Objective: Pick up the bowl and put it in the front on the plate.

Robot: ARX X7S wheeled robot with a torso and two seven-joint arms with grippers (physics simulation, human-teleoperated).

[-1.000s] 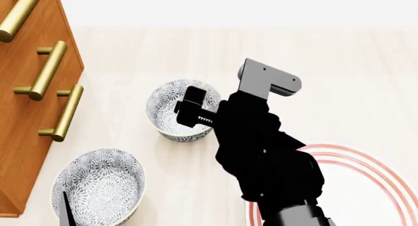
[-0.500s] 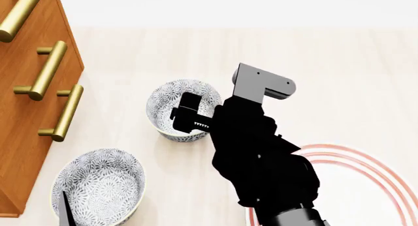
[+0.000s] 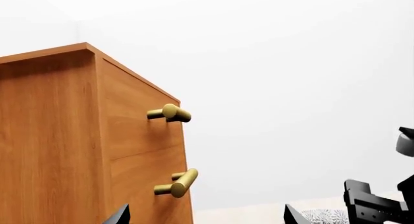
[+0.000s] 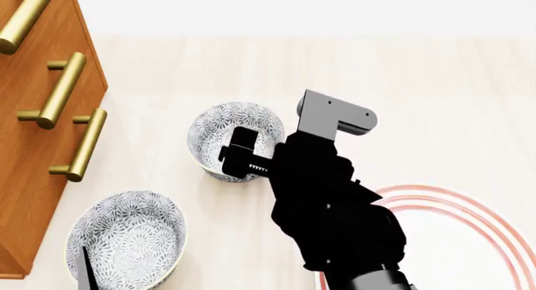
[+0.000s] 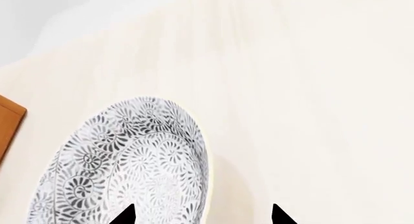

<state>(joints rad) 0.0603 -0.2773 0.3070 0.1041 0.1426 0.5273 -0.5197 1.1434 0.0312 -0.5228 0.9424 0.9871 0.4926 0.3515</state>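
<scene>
1. Bowl (image 4: pixel 226 136): patterned grey-blue inside and out, it stands upright on the pale table (image 4: pixel 418 83), beside the wooden cabinet (image 4: pixel 42 145) and well apart from the plate (image 4: pixel 469 233).
2. My right gripper (image 4: pixel 243 155) hangs over the bowl's rim on the side toward the plate. In the right wrist view its two dark fingertips (image 5: pixel 126 215) stand apart, the rim (image 5: pixel 194 151) between them; the jaws are spread and hold nothing.
3. Plate: white with red rings, it lies on the table partly behind my right arm (image 4: pixel 335 208).
4. Second bowl (image 4: pixel 125 240): same pattern, just beside the cabinet's foot.
5. My left gripper (image 3: pixel 203 216): only its two tips show, set wide apart near the cabinet's brass handles (image 3: pixel 176 183), empty.
</scene>
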